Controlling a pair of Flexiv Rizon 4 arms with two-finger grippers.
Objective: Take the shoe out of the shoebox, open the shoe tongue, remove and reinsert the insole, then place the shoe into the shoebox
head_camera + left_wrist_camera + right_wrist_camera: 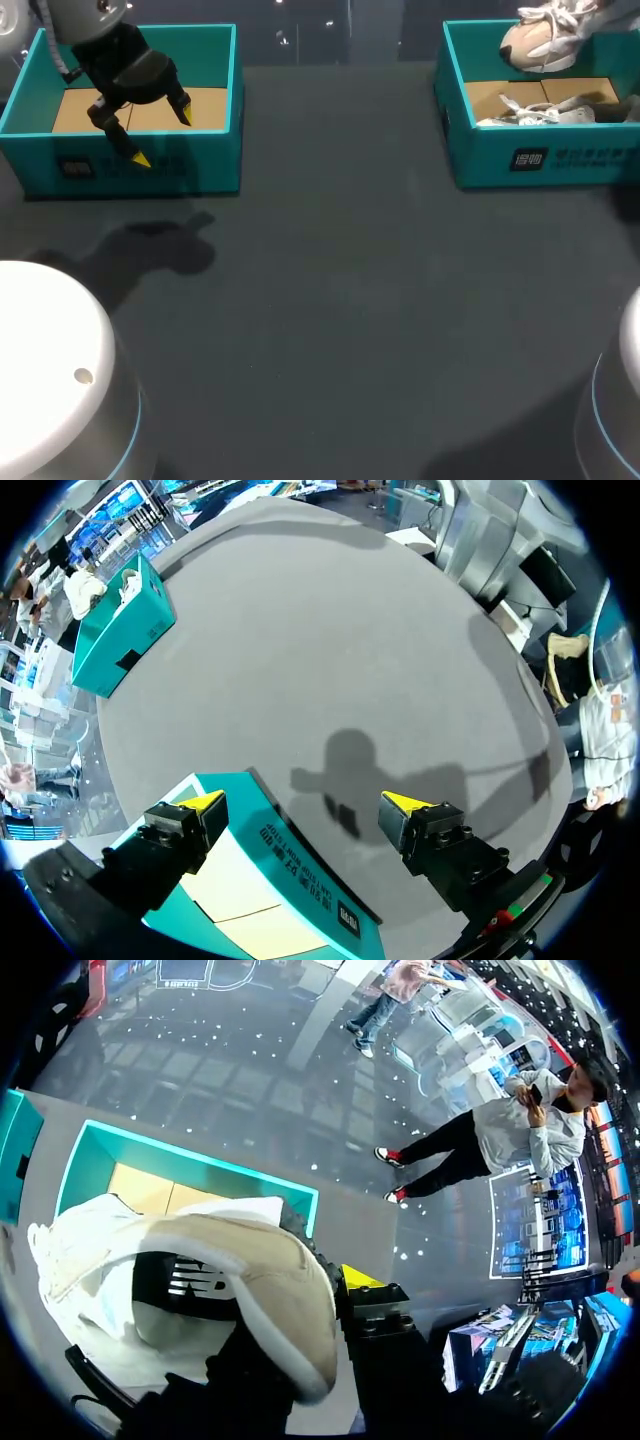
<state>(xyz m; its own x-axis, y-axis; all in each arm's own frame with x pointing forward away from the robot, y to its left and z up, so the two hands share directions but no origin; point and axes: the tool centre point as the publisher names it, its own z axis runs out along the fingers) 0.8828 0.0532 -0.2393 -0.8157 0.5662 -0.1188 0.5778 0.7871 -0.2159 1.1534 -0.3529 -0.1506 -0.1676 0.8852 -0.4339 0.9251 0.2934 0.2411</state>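
The right gripper is clamped on the shoe, a beige and white sneaker. In the right wrist view only 1 yellow tip shows, pressed against the shoe's rear; the other finger is hidden behind the upper. The shoe hangs in the air over the far part of the right shoebox, clear of its walls, toe pointing toward the table's middle and laces trailing. The right arm itself is almost wholly outside the head view, coming in at the far right corner. Inside that teal box a second shoe lies on the brown cardboard floor, its white laces loose. The left gripper stands wide apart and holds nothing. It hovers over the near wall of the left shoebox, touching nothing: in the left wrist view 1 yellow tip sits above the box's inside edge and the other above the bare table just outside, with the wall running between the 2 fingers. The left arm comes down from the far left corner, wrist tilted so the fingers point down and toward the near side. Its shadow falls on the dark grey table in front of that box. The 2 teal boxes sit well apart, at opposite far corners.
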